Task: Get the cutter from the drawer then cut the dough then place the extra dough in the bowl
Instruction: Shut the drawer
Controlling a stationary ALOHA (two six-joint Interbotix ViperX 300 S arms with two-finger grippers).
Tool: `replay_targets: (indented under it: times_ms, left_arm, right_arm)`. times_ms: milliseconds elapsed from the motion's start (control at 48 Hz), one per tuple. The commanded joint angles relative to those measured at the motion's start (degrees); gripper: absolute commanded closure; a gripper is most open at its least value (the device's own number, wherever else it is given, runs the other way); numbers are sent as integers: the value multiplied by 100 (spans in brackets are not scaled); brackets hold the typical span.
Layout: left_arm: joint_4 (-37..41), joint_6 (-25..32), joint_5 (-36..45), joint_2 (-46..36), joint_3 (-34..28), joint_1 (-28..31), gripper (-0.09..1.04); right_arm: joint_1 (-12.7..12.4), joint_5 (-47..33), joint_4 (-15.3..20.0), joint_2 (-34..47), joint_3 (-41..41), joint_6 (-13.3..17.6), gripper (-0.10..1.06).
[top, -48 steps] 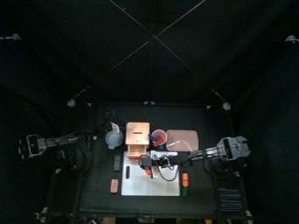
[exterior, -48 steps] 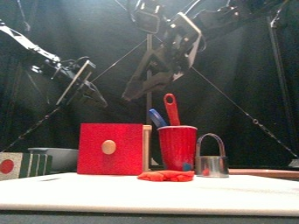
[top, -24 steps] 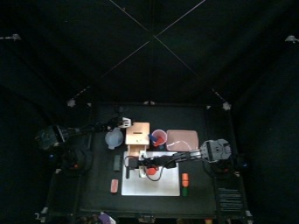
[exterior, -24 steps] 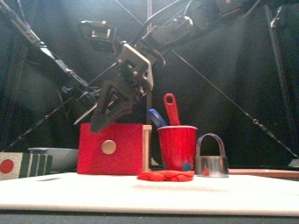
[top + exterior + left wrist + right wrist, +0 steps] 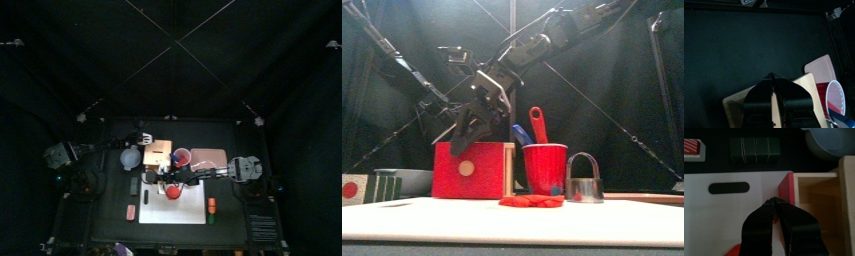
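Jaws pressed together, the right end effector (image 5: 773,201) hovers at the pale wooden box's red drawer front (image 5: 786,188), probably to close it: push squarely. The round metal wire-handled cutter (image 5: 584,190) stands beside the red cup (image 5: 545,168).

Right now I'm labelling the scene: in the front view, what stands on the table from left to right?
dark green sushi blocks → wooden box with its red front → red cup → metal cutter
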Motion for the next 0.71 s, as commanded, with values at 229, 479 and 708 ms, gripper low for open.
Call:
replay_targets:
  times_ms: [229,479,708]
  left_arm:
    - [9,-9,26,-53,26,-9,56]
    - [9,-18,44,-62,35,-26,56]
    - [9,-18,44,-70,35,-18,56]
  right_arm:
    - [-404,123,-167,-167,-158,26,46]
    - [-563,132,-202,-167,-176,18,46]
    - [-589,114,-211,-141,-246,26,46]
